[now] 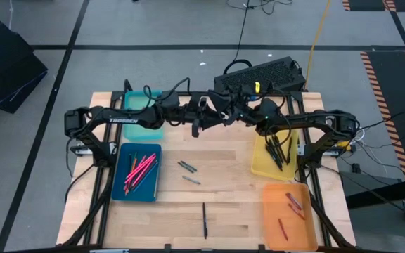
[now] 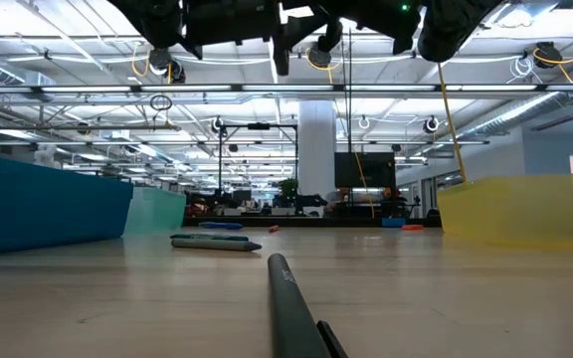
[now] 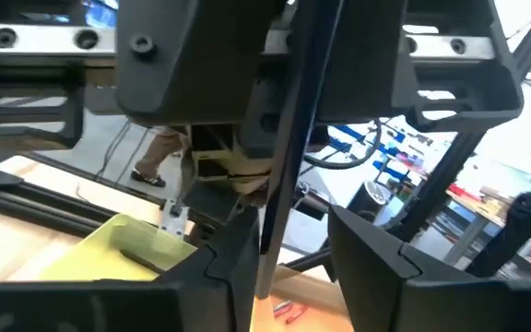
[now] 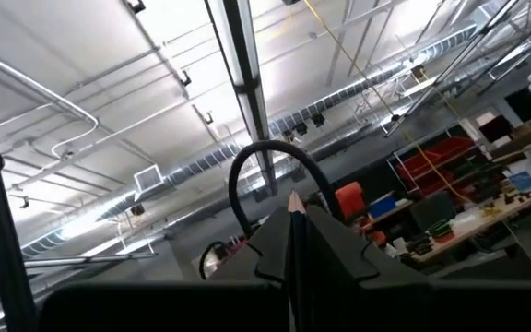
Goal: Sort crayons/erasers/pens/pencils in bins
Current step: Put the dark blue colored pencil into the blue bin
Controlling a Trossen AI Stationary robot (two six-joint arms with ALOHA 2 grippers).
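Both claws meet mid-air over the far part of the counter (image 1: 223,211). Right claw (image 4: 295,219) is clamped on a black pencil (image 3: 289,120), tip poking out past its fingers. Left claw (image 3: 293,223) faces it, fingers spread, with the pencil shaft running through the gap, close to one finger. Teal bin (image 1: 140,104) sits beside the left claw and the dark blue bin (image 1: 118,176), holding pink sticks, is nearer the front. Yellow bin (image 1: 260,165) is below the right claw, with the orange bin (image 1: 269,211) in front of it. Three grey sticks (image 1: 187,167) and a black pen (image 1: 204,221) lie loose below both claws.
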